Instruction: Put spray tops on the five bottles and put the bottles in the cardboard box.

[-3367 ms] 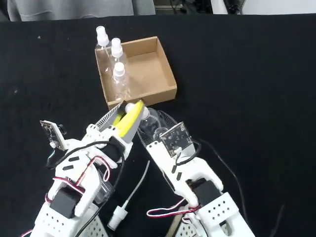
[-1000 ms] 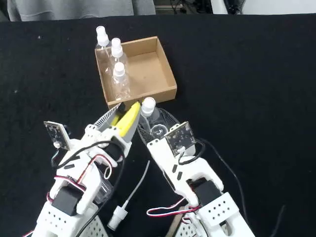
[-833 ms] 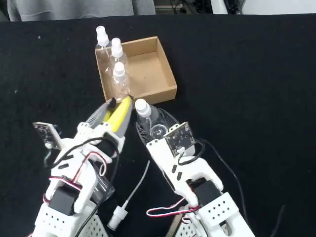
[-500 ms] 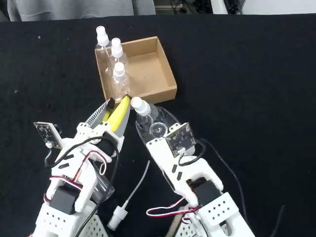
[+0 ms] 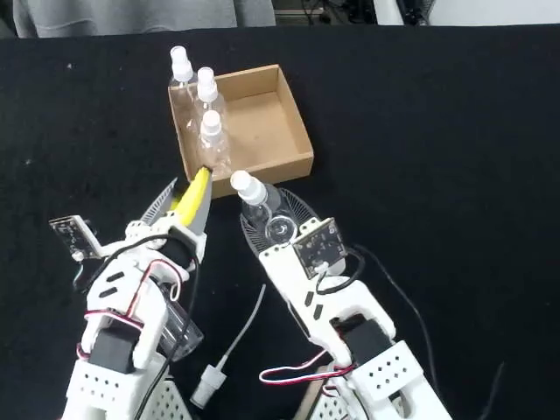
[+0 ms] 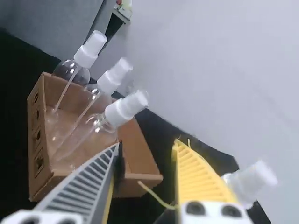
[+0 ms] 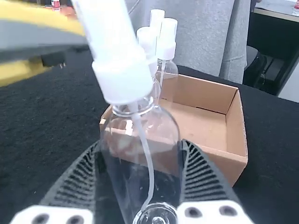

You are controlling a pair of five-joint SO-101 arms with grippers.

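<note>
— What's around the cardboard box [image 5: 296, 122]?
— Three capped bottles [image 5: 210, 131] stand in a row along its left wall, as the high view has it. The left gripper [image 5: 179, 194] sits just outside the near left corner. Its yellow finger [image 5: 198, 194] and ribbed grey finger [image 5: 160, 199] are spread, with nothing between them. A loose spray top [image 5: 210, 381] lies on the black table [image 5: 455, 131] between the two arm bases, its thin dip tube slanting toward the right arm.
— And the bottle being handled?
— The right gripper [image 7: 140, 148] pinches a clear bottle [image 7: 140, 135] by its body, just in front of the box's near wall. That wall stands between the bottle and the inside of the box.
— Which way does it point?
— It is tilted. Its long axis runs from the gripper toward the box, white spray top [image 5: 247, 185] leading. The top leans toward the yellow finger, near it but apart.
</note>
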